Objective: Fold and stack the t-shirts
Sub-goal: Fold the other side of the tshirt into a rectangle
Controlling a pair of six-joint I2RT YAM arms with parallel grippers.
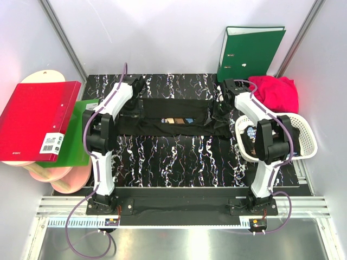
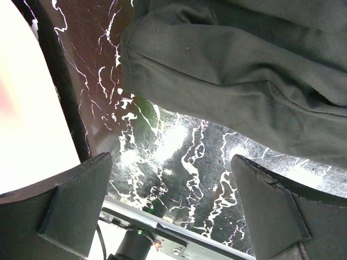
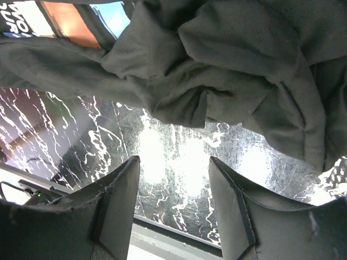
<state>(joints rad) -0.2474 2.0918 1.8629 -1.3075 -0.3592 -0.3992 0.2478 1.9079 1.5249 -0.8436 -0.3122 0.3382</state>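
The top camera sits high above and behind both arm bases, looking down and forward across the whole marbled tabletop (image 1: 173, 157). From there the left gripper (image 1: 135, 89) and right gripper (image 1: 223, 93) show small at the far side, one at each end of the black t-shirt (image 1: 173, 111). Each wrist camera rides just behind its own pincer and peers close past the fingers (image 2: 81, 200). The left takes in a smooth shirt edge just beyond its tips, the right bunched cloth and the chest print (image 3: 70, 16) beyond its own. Shirt and tabletop are common to all three views.
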